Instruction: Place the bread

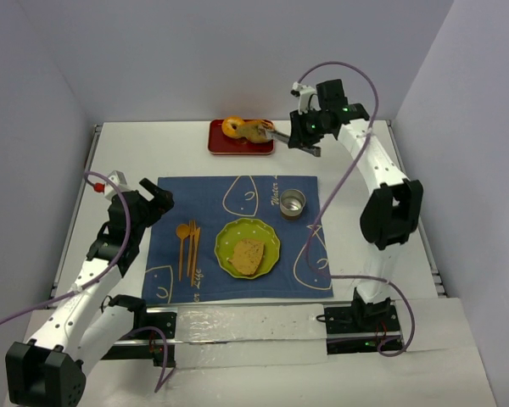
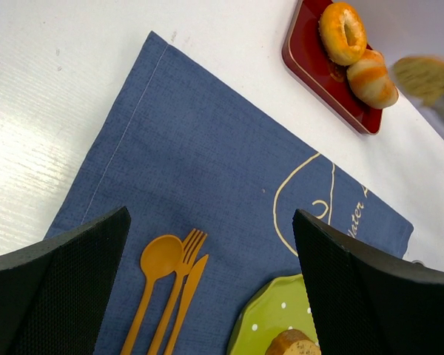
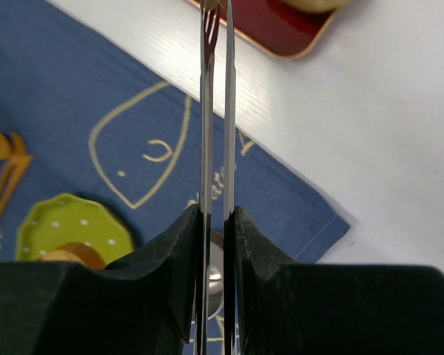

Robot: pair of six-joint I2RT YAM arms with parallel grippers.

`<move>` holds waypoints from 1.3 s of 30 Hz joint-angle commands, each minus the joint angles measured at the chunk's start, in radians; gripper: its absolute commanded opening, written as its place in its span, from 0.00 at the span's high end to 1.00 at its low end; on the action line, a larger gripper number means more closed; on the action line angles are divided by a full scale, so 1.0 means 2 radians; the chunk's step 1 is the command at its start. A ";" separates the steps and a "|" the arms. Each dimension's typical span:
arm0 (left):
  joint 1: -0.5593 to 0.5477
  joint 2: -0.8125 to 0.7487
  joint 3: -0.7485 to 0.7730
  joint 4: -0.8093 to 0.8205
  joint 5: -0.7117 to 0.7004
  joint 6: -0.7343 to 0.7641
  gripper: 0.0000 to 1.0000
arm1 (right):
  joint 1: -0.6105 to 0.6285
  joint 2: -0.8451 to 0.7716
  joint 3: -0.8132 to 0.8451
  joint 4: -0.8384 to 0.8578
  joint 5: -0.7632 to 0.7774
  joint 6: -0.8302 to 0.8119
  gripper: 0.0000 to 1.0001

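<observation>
One bread slice lies flat on the green plate; its crust edge shows in the left wrist view. A second slice is held at the tips of metal tongs just above the right end of the red tray; it appears blurred in the left wrist view. My right gripper is shut on the tongs, squeezing their two blades close together. My left gripper is open and empty above the left part of the blue mat.
A bagel and a glossy bun sit on the red tray at the back. A metal cup stands on the mat right of centre. An orange spoon, fork and knife lie left of the plate.
</observation>
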 commanded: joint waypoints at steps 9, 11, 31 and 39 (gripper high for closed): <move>0.001 -0.022 0.005 0.016 0.019 -0.004 0.01 | 0.040 -0.293 -0.227 0.093 0.021 0.164 0.99; 0.001 -0.027 0.002 0.021 0.028 -0.003 0.01 | 0.090 -0.357 -0.306 0.107 0.051 0.185 0.98; 0.001 -0.049 -0.001 0.019 0.043 -0.005 0.01 | 0.198 -0.525 -0.517 -0.002 -0.041 0.261 0.97; 0.001 -0.037 -0.003 0.027 0.044 -0.006 0.01 | 0.199 -0.516 -0.551 -0.003 -0.039 0.267 0.94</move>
